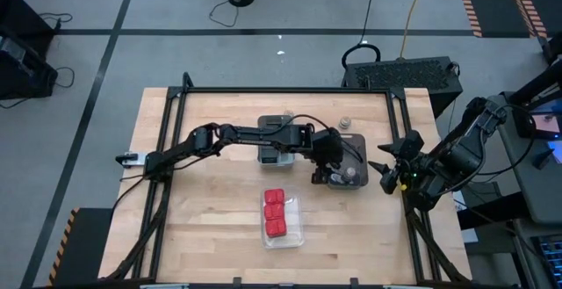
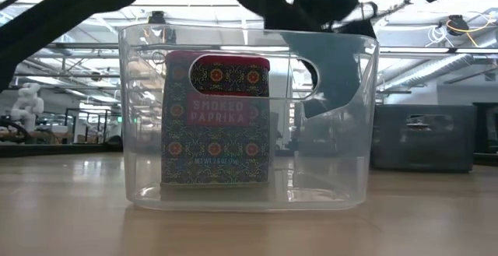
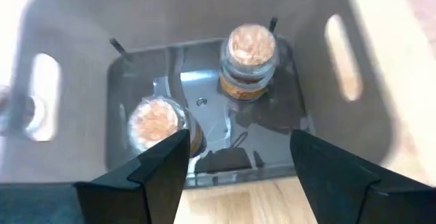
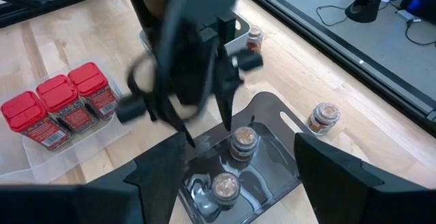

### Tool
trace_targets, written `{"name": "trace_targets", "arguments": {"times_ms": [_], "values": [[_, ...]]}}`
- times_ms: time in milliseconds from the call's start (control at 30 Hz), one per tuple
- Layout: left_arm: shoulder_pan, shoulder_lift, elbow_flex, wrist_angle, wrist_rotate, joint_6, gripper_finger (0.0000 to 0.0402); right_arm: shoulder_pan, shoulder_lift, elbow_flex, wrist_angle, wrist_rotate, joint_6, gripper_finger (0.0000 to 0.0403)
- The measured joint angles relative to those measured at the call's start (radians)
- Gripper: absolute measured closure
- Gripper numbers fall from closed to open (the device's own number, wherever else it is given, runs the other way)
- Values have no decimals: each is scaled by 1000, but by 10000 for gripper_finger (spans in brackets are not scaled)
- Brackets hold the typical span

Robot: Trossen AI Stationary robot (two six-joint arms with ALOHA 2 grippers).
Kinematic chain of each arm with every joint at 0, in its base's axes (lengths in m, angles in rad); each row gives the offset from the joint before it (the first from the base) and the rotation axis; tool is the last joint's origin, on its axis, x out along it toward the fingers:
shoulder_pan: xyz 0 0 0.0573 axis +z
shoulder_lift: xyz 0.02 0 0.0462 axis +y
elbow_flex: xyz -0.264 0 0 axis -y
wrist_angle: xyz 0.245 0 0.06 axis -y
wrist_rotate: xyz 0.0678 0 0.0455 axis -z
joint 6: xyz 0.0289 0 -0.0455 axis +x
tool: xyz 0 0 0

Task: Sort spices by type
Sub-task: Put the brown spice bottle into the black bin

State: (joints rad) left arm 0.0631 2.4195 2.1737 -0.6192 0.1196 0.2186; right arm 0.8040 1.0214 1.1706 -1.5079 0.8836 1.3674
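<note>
Left gripper (image 3: 235,176): over dark smoky tray (image 3: 75,20), fingers spread, empty; two cork-topped jars (image 3: 248,60) inside, grouped by kind. Paprika tins (image 1: 275,213) in clear tray. Right gripper (image 1: 386,168): part open, waiting at table edge.

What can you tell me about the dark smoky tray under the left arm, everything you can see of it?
The dark smoky tray is translucent grey plastic, rectangular with rounded corners and slot handles cut in its end walls. It sits upright on the wooden table, right of centre. Two round jars with tan tops stand inside, apart. The left gripper hovers above it, fingers open, touching nothing.
</note>
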Motion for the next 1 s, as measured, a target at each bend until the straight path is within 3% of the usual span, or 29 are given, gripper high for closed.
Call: {"name": "trace_targets", "arguments": {"times_ms": [233, 433, 700, 833, 1000], "values": [[10, -116, 5, -33, -54, 93, 142, 0, 3, 0, 9, -9, -21, 145], [88, -230, 6, -122, -60, 164, 142, 0, 10, 0, 14, -22, -19, 145], [327, -325, 5, -434, -65, 144, 142, -1, 41, 0, 16, -25, -2, 145], [455, -343, 6, -568, 2, 116, 142, -37, 52, 0, 16, -23, 23, 145], [582, -332, -13, -615, 46, 76, 142, -128, 61, 0, 17, -20, 26, 145]]}}
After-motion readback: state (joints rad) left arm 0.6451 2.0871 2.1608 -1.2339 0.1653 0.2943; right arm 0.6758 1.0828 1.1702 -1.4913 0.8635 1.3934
